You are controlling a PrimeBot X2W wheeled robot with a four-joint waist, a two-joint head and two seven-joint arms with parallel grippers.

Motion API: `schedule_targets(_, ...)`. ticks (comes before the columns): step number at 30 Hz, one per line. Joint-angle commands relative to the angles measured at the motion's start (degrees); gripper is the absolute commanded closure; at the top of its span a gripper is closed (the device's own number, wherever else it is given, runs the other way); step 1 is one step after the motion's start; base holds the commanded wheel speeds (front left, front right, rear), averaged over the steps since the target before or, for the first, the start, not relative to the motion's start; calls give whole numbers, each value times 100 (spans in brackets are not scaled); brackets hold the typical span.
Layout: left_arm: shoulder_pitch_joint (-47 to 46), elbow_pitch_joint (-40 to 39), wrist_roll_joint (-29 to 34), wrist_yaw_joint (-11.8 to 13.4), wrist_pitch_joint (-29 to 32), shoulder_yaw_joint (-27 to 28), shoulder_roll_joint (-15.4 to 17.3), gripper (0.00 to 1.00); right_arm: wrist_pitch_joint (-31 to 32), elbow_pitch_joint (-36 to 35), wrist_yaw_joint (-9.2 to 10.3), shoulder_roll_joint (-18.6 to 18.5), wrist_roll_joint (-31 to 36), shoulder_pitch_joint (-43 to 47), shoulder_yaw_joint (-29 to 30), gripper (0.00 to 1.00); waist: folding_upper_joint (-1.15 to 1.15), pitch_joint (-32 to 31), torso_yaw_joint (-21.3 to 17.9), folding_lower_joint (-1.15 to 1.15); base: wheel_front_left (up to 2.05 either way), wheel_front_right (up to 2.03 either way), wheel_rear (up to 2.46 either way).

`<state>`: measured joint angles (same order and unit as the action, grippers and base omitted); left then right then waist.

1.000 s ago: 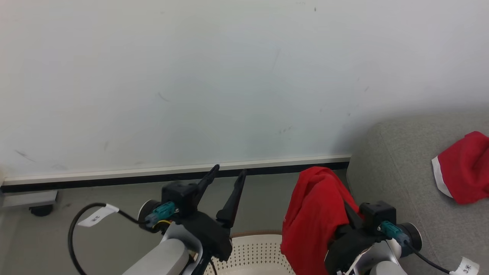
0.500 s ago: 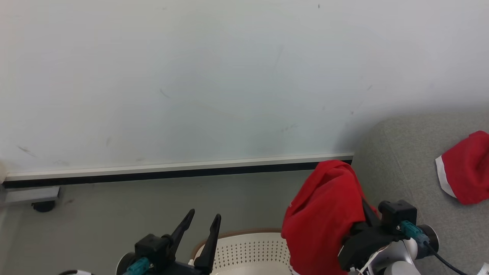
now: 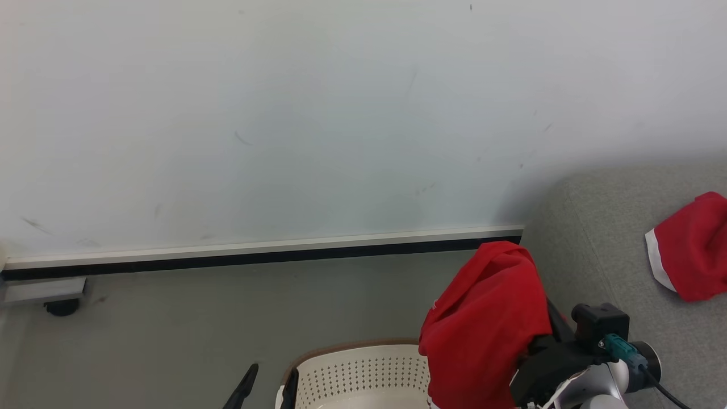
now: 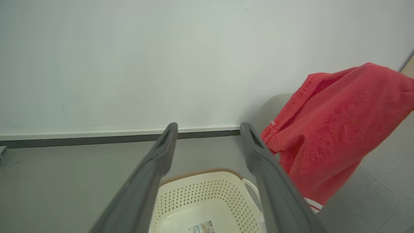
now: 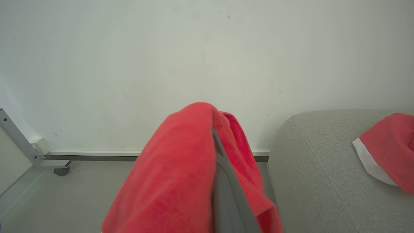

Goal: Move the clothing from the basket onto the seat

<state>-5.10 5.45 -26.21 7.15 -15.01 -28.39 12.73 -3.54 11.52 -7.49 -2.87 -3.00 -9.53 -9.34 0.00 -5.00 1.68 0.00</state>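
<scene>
A red garment [image 3: 483,329] hangs draped over my right gripper [image 3: 548,321], which is shut on it with its fingertips hidden in the cloth; one dark finger [image 5: 226,194] shows in the right wrist view. The garment hangs above the right end of the cream basket [image 3: 363,369], beside the grey seat [image 3: 596,255]. A second red garment with white trim [image 3: 690,255] lies on the seat. My left gripper [image 4: 208,126] is open and holds nothing, above the basket [image 4: 207,197], whose bare bottom shows its sticker label [image 4: 202,227].
A pale wall with a dark skirting strip [image 3: 255,257] runs behind the grey floor. A metal frame on a caster [image 5: 61,171] stands at the far left by the wall. Open floor [image 3: 170,329] lies left of the basket.
My left gripper has dropped toward the bottom edge of the head view, leaving just its fingertips. The right gripper has carried the red garment slightly right, toward the seat.
</scene>
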Motion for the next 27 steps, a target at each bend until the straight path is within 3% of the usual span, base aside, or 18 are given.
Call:
schedule_targets(1, 165, -44, 71, -22, -25, 88, -21, 0, 0, -41, -1, -2, -26, 69, 0, 100, 0, 3, -2, 0, 0, 0, 0)
schedule_targets(15, 397, 53, 538, -532, -25, 541, -405, 0, 64, -77, -1, -3, 67, -113, -88, 100, 0, 94, -182, 0, 0, 0, 0)
schedule_targets(27, 244, 170, 780, -796, -24, 617, -691, 0, 29, -131, -1, -2, 82, -295, -177, 100, 0, 339, -1296, 0, 0, 0, 0)
